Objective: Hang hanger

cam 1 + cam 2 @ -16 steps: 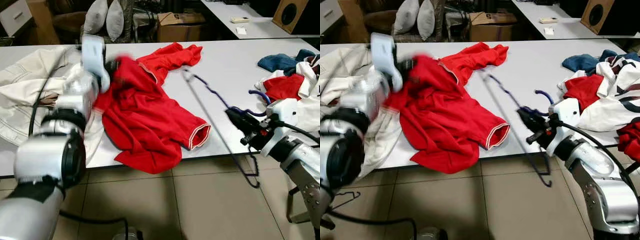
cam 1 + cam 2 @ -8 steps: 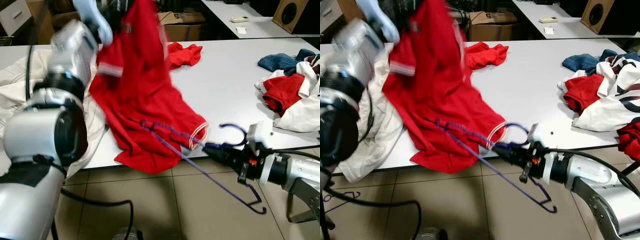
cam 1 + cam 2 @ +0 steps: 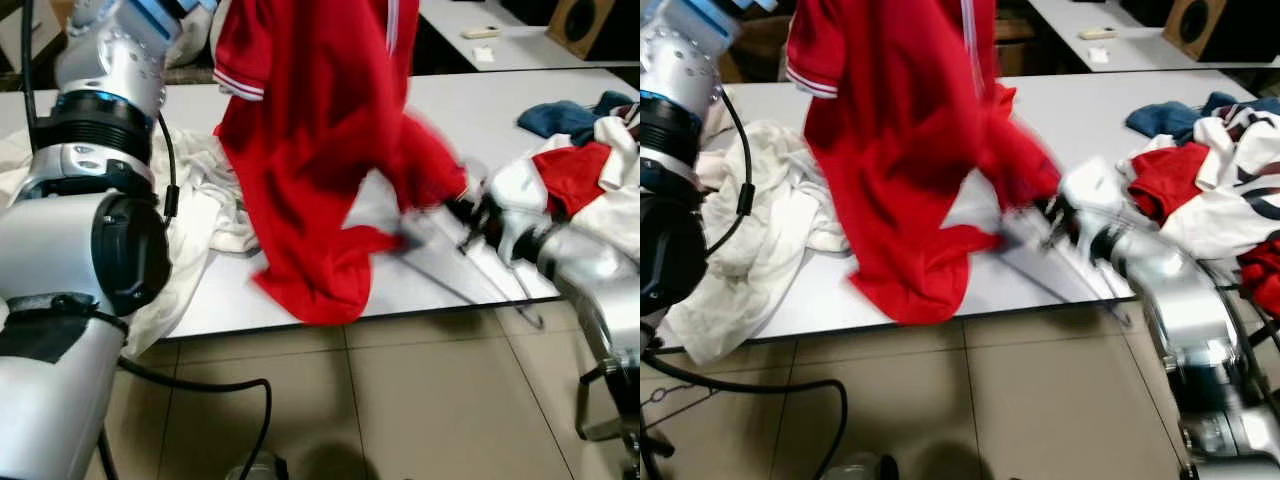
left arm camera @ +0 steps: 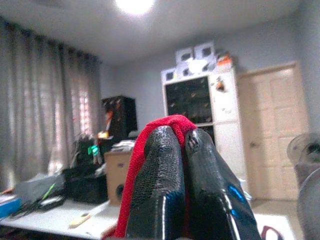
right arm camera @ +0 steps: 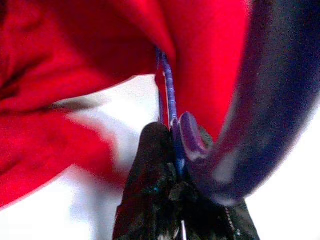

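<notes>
White table (image 3: 600, 95) running across the scene. Cream garment (image 3: 770, 215) lying crumpled at its left end. Pile of clothes sitting at the right end: blue piece (image 3: 560, 118), red piece (image 3: 575, 165), white piece (image 3: 1230, 215). Speaker box (image 3: 1215, 25) standing behind (on 1 further table). Tiled floor (image 3: 420, 400) showing below.

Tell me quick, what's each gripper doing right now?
Left gripper: closed on the red shirt, lifted high above the table.
Right gripper: closed on the blue hanger, pushed against the shirt.
</notes>
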You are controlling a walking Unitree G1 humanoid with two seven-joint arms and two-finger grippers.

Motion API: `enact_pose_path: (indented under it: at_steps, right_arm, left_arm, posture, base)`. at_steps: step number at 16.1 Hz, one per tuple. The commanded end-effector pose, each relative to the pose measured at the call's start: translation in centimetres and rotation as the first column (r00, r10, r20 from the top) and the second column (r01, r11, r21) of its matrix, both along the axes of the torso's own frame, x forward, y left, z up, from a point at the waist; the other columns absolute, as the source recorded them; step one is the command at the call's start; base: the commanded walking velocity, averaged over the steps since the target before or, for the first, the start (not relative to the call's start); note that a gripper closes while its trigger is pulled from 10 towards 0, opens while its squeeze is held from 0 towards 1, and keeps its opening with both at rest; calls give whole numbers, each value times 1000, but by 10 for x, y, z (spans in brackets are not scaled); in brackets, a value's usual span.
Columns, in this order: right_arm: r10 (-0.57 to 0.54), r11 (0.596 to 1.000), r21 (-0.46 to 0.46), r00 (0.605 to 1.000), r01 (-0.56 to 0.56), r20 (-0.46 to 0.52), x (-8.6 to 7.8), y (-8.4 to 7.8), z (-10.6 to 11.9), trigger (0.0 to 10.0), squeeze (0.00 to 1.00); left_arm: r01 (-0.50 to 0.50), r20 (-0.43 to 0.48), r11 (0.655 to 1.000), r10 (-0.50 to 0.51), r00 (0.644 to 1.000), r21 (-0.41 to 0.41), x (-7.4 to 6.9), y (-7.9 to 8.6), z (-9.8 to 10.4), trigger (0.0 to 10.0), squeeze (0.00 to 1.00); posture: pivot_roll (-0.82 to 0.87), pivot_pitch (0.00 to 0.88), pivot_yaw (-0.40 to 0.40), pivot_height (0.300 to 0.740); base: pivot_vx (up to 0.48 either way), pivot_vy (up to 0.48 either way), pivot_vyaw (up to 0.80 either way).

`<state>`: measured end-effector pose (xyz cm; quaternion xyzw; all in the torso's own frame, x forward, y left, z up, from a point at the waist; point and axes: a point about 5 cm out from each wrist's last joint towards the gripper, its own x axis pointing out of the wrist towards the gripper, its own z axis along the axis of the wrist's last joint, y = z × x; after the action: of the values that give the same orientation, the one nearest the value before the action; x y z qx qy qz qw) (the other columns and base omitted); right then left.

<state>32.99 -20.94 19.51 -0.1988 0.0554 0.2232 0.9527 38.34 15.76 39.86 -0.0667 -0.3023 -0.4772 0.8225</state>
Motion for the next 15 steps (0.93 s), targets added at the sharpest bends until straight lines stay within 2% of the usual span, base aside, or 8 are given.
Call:
enact_pose_path:
  at_steps: [1,3,5,8,10,12,14,15]
  right_arm:
    - [-62,997,-31,994,65,85,8,-12,13,10000,0]
    - [-155,987,12,943,158,296,27,-23,50,10000,0]
    - [-192,981,89,896,171,401,32,-24,66,10000,0]
    - [-221,974,139,861,177,458,30,-21,59,10000,0]
    - [-231,970,185,846,160,480,14,-23,45,10000,0]
    - [-225,968,207,858,142,462,-8,-27,26,10000,0]
    - [-184,977,170,917,131,353,-47,-38,-17,10000,0]
    - [-147,983,150,949,108,278,-59,-39,-31,10000,0]
  left_arm:
    - [30,58,999,-29,998,-23,-8,7,13,0,0]
    - [112,101,993,-108,989,-34,-18,14,17,0,0]
    - [152,126,988,-148,981,-17,-28,17,13,0,0]
    - [142,99,990,-142,985,8,-34,21,-1,0,0]
    - [135,-17,984,-134,991,119,-40,21,-47,0,0]
    - [74,-149,971,-41,988,226,-41,23,-104,0,0]
    - [-16,-248,881,150,957,473,-49,29,-204,0,0]
    - [9,-269,843,161,950,537,-58,29,-226,0,0]
  posture:
    - [3,0,24,740]
    - [16,0,1,740]
    - [28,0,-16,740]
    - [37,0,-19,740]
    - [30,0,-9,740]
    - [31,0,-10,740]
    - [18,0,-6,740]
    - [7,0,3,740]
  base:
    - [0,0,0]
    - [0,0,0]
    - [0,0,0]
    - [0,0,0]
    - [0,0,0]
    - [0,0,0]
    - [0,0,0]
    - [0,0,0]
